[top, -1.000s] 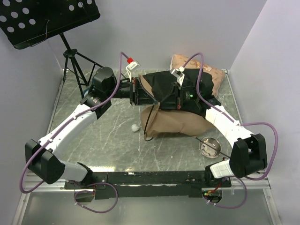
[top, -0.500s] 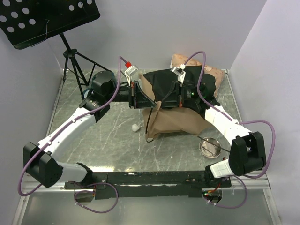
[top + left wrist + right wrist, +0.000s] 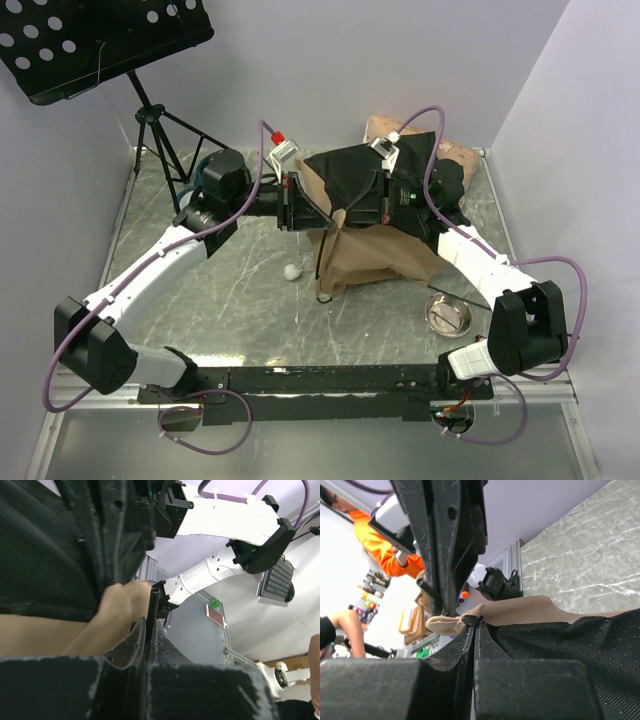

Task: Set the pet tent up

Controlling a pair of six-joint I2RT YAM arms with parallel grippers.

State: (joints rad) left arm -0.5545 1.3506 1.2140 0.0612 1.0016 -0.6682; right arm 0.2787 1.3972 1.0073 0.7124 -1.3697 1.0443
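The left gripper [image 3: 298, 203] is closed on a thin black pole, and the right gripper [image 3: 368, 207] pinches tightly closed on an edge of the large tan fabric pet tent [image 3: 375, 258]. The right gripper holds it partly raised above the grey marbled desk [image 3: 230, 290], probably so its fabric hangs open.

The plush cushion [image 3: 466, 156] is mostly hidden behind the pet tent [image 3: 380, 260] and right arm [image 3: 480, 262]. The music stand [image 3: 90, 40] runs off the upper left frame edge.
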